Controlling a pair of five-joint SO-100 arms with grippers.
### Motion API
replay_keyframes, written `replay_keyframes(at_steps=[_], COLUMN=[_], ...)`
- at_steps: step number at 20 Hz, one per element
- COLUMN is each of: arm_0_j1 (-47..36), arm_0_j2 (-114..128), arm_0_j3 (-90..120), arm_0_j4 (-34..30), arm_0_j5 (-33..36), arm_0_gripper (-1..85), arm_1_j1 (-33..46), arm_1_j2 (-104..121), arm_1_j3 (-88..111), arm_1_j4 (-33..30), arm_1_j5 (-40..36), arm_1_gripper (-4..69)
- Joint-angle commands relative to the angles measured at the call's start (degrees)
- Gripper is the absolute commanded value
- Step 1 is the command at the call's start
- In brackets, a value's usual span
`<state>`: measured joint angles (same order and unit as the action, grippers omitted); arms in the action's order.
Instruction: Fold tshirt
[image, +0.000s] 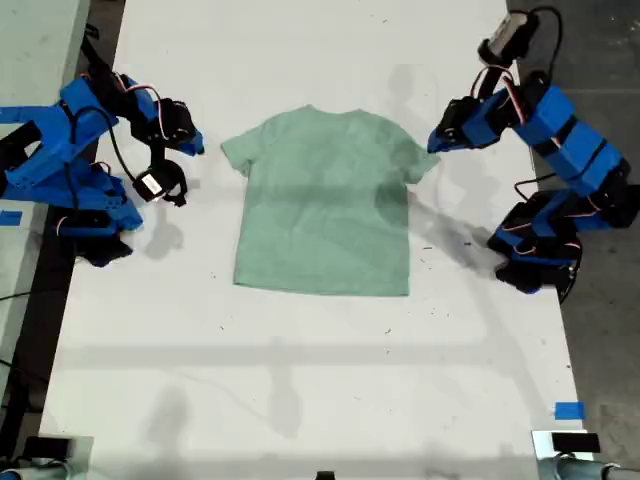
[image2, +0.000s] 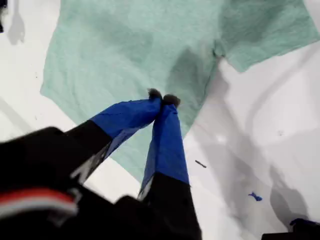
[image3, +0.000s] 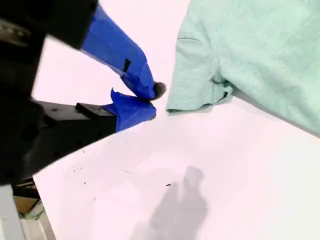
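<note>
Tshirt (image: 325, 205), one, pale mint, flat on the white table (image: 300, 370), collar toward twelve o'clock; my first gripper (image2: 162, 98) and second gripper (image3: 152, 102) both clenched empty

The first arm (image: 548, 118) stands at the exterior view's right, its blue links folded at the elbow and reaching toward the middle of that view. The first gripper (image2: 162, 98) points downward, its blue-taped jaws pressed together at their dark tips. The second arm (image: 72, 128) stands at the exterior view's left, bent likewise and reaching inward. The second gripper (image3: 149, 101) is held low, its jaws closed tip to tip with nothing between them.
</note>
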<state>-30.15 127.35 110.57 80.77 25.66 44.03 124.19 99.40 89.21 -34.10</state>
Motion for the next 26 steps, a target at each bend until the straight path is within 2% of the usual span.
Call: replay_keyframes(at_steps=[1,6,10,11,12,13,17,22,26], arm_0_j1=[-4.92,-12.92,-13.89,-13.71,-13.45,-13.45,-13.18,-12.83,-12.66], arm_0_j2=[-5.62,-17.14,-20.13,-20.30,-20.39,-20.39,-20.48,-20.48,-20.48], arm_0_j3=[-8.26,-19.69,-21.45,-21.18,-21.09,-21.09,-20.92,-20.13,-19.78], arm_0_j4=[1.85,6.15,6.68,6.59,6.42,6.42,6.15,5.63,4.92], arm_0_j5=[3.78,10.63,11.34,11.34,11.16,11.16,11.16,11.07,10.99], arm_0_gripper=[0.0,0.0,0.0,0.0,0.0,0.0,0.0,0.0,0.0], arm_1_j1=[5.27,13.27,16.00,16.35,16.79,17.31,18.98,21.27,21.53], arm_1_j2=[-3.96,-11.25,-12.66,-12.66,-12.66,-12.66,-12.57,-13.80,-21.45], arm_1_j3=[-8.26,-17.49,-17.14,-16.26,-15.03,-13.10,-0.97,15.21,21.01], arm_1_j4=[1.41,3.87,3.43,3.25,2.64,1.58,-7.91,-23.73,-33.57], arm_1_j5=[-5.54,-12.66,-14.50,-14.85,-15.38,-16.00,-18.11,-22.32,-23.91], arm_1_gripper=[0.1,0.1,0.5,4.4,17.3,21.9,27.6,27.2,27.1])
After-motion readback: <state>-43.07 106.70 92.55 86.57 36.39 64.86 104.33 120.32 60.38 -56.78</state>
